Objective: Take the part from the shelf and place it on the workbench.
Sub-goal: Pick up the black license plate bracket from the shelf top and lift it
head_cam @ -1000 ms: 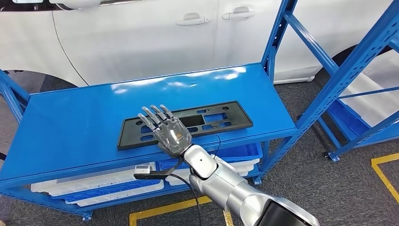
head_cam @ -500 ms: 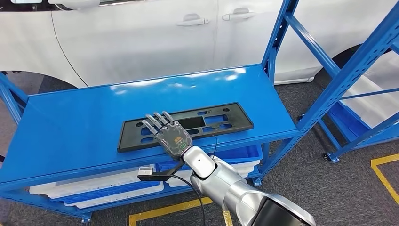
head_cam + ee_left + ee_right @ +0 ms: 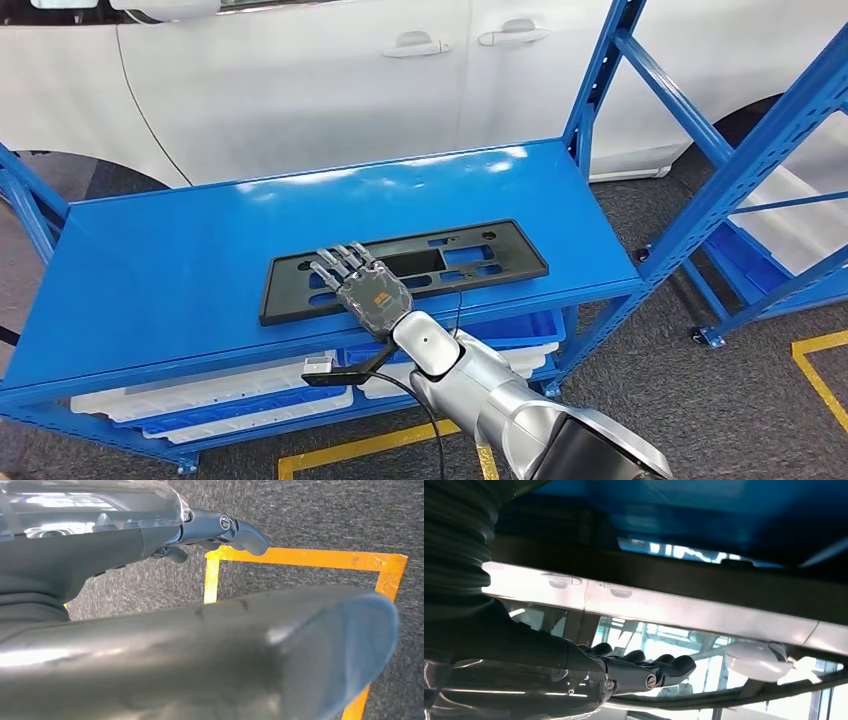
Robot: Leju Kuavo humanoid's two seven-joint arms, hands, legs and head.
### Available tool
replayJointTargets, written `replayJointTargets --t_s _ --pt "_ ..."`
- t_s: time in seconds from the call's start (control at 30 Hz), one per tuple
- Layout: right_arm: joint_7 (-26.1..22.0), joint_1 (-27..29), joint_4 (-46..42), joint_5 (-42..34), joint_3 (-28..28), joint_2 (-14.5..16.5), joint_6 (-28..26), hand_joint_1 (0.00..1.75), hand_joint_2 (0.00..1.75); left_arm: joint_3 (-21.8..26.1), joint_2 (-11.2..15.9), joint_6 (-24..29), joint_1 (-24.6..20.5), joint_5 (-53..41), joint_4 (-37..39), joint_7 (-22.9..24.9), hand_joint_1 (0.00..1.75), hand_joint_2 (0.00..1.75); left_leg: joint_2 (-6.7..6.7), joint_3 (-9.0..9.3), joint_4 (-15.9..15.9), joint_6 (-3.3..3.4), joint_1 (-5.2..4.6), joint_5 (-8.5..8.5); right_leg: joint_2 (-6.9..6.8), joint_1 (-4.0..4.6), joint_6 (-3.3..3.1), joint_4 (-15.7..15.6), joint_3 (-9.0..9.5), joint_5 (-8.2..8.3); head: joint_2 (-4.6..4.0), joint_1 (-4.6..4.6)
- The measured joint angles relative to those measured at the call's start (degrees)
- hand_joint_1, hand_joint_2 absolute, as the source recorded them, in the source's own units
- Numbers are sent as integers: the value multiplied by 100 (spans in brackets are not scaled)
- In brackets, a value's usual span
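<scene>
Black part (image 3: 405, 267) flat on blue shelf (image 3: 180, 270), long side running 9 to 3 o'clock. Right hand (image 3: 362, 285) lies palm-down over part's near-left section, fingers spread, nothing held. Left hand (image 3: 220, 530) over carpet, fingers open, gripping nothing.

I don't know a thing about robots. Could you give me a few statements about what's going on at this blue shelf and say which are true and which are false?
1. The black part lies flat on the blue shelf. True.
2. The right hand is over the part's near edge. True.
3. The part has been lifted off the shelf. False: it lies on the shelf top.
4. A red car stands behind the shelf. False: the car is white.
5. The left hand holds a tool. False: it hangs over the floor, holding nothing.
</scene>
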Motion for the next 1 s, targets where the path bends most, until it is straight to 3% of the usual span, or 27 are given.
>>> replayJointTargets --t_s 0.07,0.13,0.17,0.23,0.27,0.3,0.33,0.43,0.5,0.6,0.63,0.73,0.77,0.8,0.83,0.87,0.93,1.0 --pt "37 -15 23 100 1 5 53 0 175 1 6 0 0 -6 1 4 0 0 7 1 -10 -60 1 -8 5 -9 -18 -39 11 12 0 -1" --pt "107 -33 48 215 2 16 115 0 175 1 21 4 -3 -14 1 3 0 0 10 -36 123 -118 7 -121 0 -46 -61 -100 52 37 0 -1" --pt "158 -39 65 270 2 23 147 0 175 0 28 7 -4 -17 2 2 0 0 11 -130 351 -145 14 -264 -8 -65 -82 -126 71 46 0 -2" --pt "294 -44 115 380 3 28 201 0 175 0 34 9 5 -27 3 -2 0 0 11 -469 1106 -203 42 -636 -19 -68 -102 -133 81 44 0 -2" --pt "386 -45 145 428 4 28 230 0 175 1 35 9 12 -35 3 -4 0 0 12 -634 1450 -230 56 -755 -21 -68 -103 -132 83 41 0 -2" --pt "497 -50 175 471 3 27 257 0 175 1 40 8 18 -50 3 -7 0 0 12 -717 1617 -253 69 -766 -21 -70 -100 -130 88 38 0 -2" --pt "643 -62 204 512 1 27 296 41 175 2 46 6 21 -64 3 -8 0 0 13 -687 1552 -269 82 -661 -19 -75 -93 -126 97 33 0 -2" --pt "1306 -175 304 648 -48 21 575 172 175 1 67 -2 7 -114 3 -13 0 0 11 -152 441 -279 114 -117 -6 -85 -26 -75 114 -9 0 -2" --pt "1688 -273 390 697 -129 -4 848 175 175 0 70 -9 -4 -141 4 -28 0 0 -3 30 40 -212 101 -20 4 -67 41 -38 91 -23 0 -1" --pt "1925 -347 502 729 -261 -89 1053 175 175 0 70 -24 2 -158 5 -66 0 0 -8 17 22 -76 87 -6 9 -75 134 -17 68 -28 0 0" --pt "1959 -363 530 739 -305 -125 1075 175 175 0 70 -28 1 -167 5 -75 0 0 -4 13 12 -33 91 9 7 -86 164 79 25 -101 0 0" --pt "2043 -391 610 796 -437 -235 1096 175 175 0 72 -33 -10 -192 5 -90 0 0 4 -17 0 51 84 35 -1 -105 224 1047 -435 -623 0 0" --pt "2070 -388 637 816 -479 -269 1097 175 175 0 72 -35 -9 -195 5 -93 0 0 4 -26 2 60 75 36 -1 -106 232 1410 -614 -755 0 0" --pt "2096 -385 662 833 -519 -299 1100 175 175 0 73 -39 -6 -196 5 -99 0 0 3 -30 5 65 67 37 -1 -107 230 1606 -717 -782 0 0" --pt "2124 -386 685 852 -559 -323 1105 175 175 0 73 -44 -4 -196 5 -107 0 0 2 -30 8 67 59 36 -1 -106 218 1595 -722 -702 0 0" --pt "2151 -394 702 872 -600 -343 1111 175 175 0 73 -51 -3 -196 5 -116 0 0 0 -25 12 66 51 33 -1 -103 194 1370 -622 -533 0 0" --pt "2179 -432 722 913 -682 -371 1122 175 175 0 66 -66 -8 -194 9 -137 0 0 -3 -17 19 54 29 24 -5 -72 107 554 -239 -142 0 0" --pt "2181 -466 734 935 -758 -391 1133 175 175 0 57 -78 -17 -188 16 -160 0 0 -4 -31 24 15 21 18 -15 -27 45 41 -14 18 0 -1"
